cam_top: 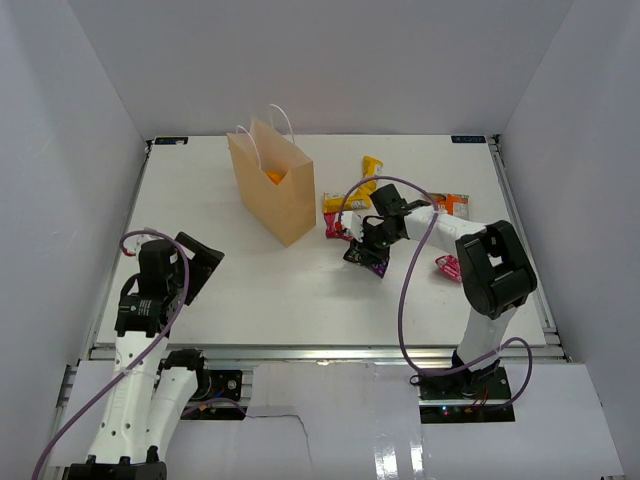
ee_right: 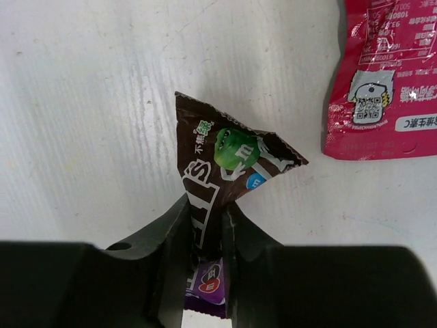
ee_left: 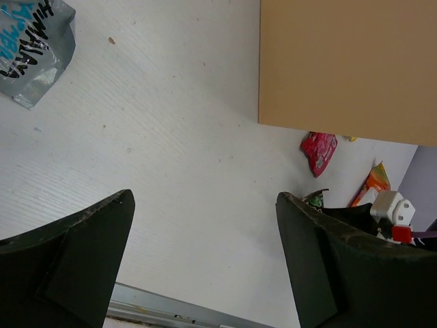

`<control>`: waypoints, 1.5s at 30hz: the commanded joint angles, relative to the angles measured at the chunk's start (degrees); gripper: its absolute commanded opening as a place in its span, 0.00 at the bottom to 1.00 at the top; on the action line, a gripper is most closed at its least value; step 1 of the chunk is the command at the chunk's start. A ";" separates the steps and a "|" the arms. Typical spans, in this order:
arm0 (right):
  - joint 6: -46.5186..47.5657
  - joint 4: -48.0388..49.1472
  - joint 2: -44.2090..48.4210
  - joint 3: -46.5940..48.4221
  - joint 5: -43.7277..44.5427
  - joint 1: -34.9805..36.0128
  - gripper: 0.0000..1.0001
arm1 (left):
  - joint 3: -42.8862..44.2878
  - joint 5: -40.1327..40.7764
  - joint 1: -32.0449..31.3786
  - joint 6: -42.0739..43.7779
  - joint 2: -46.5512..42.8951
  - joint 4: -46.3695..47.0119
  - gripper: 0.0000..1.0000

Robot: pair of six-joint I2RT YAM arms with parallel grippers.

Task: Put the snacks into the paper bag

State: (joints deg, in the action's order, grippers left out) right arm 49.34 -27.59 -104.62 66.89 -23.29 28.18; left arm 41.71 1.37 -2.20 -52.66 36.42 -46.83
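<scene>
pinch looks firm — your right gripper (ee_right: 206, 213) clamps the dark brown packet (ee_right: 229, 152); lift clear, then release above the paper bag (cam_top: 283, 203).

The paper bag (cam_top: 275, 190) is tan, the dark brown packet (ee_right: 225, 164) green-printed.

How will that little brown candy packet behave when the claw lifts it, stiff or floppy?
Probably floppy: the brown packet creases where the right gripper pinches it. Likely light, being small beside the paper bag. Its glossy film might slip.
</scene>
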 commanded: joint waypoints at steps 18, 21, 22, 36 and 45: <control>-39.57 10.00 9.44 34.60 -10.13 7.05 0.08 | -3.66 -1.28 0.00 -6.49 2.16 1.83 0.94; -44.50 18.87 6.54 38.92 -1.16 10.04 0.08 | -4.10 -3.47 0.00 -6.75 0.67 1.83 0.92; -45.29 22.90 5.75 39.54 2.42 11.35 0.08 | -4.44 -3.56 0.00 -7.01 0.14 1.74 0.91; -44.51 33.58 -6.65 46.40 19.69 14.09 0.53 | -4.71 -4.62 0.00 -7.37 -4.08 -1.51 0.94; -44.51 28.49 1.60 41.13 9.43 11.21 0.83 | -4.19 -2.08 0.00 -6.84 1.36 -1.42 0.91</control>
State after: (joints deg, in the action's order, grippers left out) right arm 4.89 0.47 -109.56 107.83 -8.78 41.60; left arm 37.10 -2.72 -2.20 -59.22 36.10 -47.77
